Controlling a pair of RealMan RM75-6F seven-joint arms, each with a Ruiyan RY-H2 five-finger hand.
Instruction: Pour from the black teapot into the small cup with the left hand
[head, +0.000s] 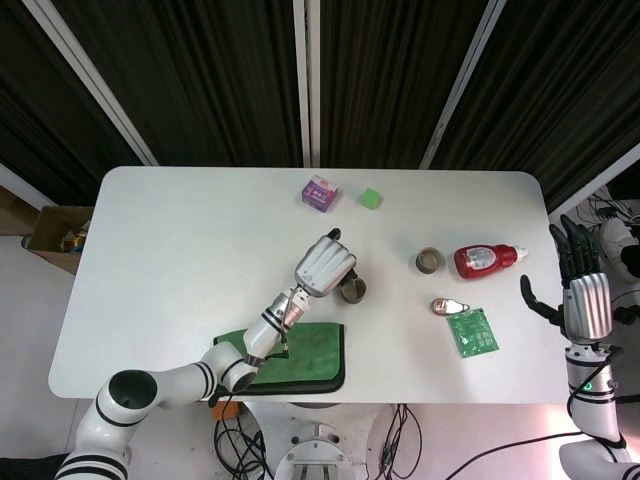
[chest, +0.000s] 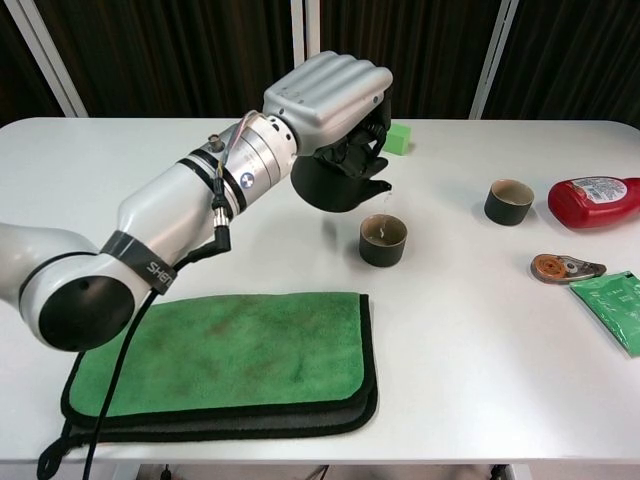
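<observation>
My left hand (chest: 330, 95) (head: 325, 265) grips the black teapot (chest: 335, 180) and holds it in the air, tipped toward the right. Its spout hangs just above the small dark cup (chest: 383, 240) (head: 353, 290), and a thin stream runs from the spout into that cup. The hand's silver back hides the teapot's top and handle; in the head view the pot is almost wholly covered. My right hand (head: 578, 285) hovers off the table's right edge with its fingers spread and nothing in them.
A second dark cup (chest: 508, 201) stands right of the first, beside a lying red bottle (chest: 595, 201). A tape dispenser (chest: 565, 267) and green packet (chest: 612, 305) lie at the right. A green cloth (chest: 225, 360) lies near the front edge. A green cube (chest: 398, 138) and purple box (head: 320, 192) sit at the back.
</observation>
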